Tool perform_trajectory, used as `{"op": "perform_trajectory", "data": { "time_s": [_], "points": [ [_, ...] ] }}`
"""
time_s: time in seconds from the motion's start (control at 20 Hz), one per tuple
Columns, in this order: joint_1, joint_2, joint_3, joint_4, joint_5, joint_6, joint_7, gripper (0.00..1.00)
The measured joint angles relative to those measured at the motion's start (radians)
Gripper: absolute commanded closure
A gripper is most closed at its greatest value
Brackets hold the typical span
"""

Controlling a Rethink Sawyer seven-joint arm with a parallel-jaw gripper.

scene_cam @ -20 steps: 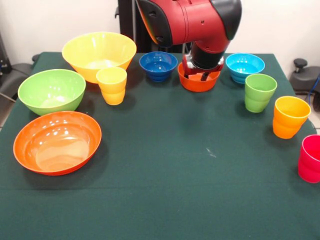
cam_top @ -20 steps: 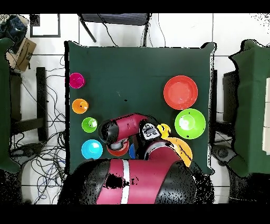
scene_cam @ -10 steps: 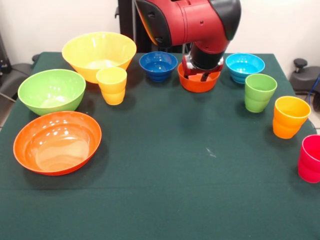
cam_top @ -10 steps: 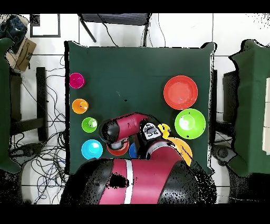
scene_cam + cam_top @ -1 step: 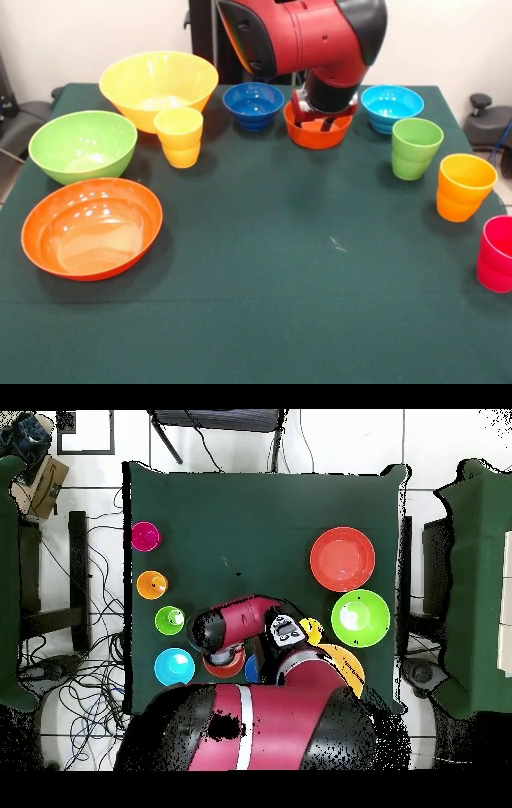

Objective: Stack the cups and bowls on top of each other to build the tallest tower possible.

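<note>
My gripper (image 5: pixel 318 120) reaches down into the small orange bowl (image 5: pixel 318 138) at the back middle of the table, and the arm's wrist hides part of it. In the overhead view the arm (image 5: pixel 235 629) covers that bowl (image 5: pixel 225 668) only partly. The dark blue bowl (image 5: pixel 254 105) and the light blue bowl (image 5: pixel 392 107) flank it. At the left sit the large yellow bowl (image 5: pixel 158 86), green bowl (image 5: pixel 82 146) and orange bowl (image 5: pixel 92 228). A yellow cup (image 5: pixel 179 137) stands by the yellow bowl. Green (image 5: pixel 416 148), orange-yellow (image 5: pixel 465 187) and pink-red (image 5: pixel 498 254) cups line the right side. No tower stands.
A dark green cloth (image 5: pixel 280 272) covers the table. The pink-red cup stands close to the table's right edge. In the overhead view cables (image 5: pixel 90 674) and chairs (image 5: pixel 45 554) surround the table.
</note>
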Motion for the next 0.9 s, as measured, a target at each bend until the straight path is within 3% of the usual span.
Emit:
{"op": "perform_trajectory", "data": {
  "time_s": [0.9],
  "points": [
    [-0.021, 0.0, 0.041, -0.072, -0.018, 0.038, 0.0, 0.0]
  ]
}}
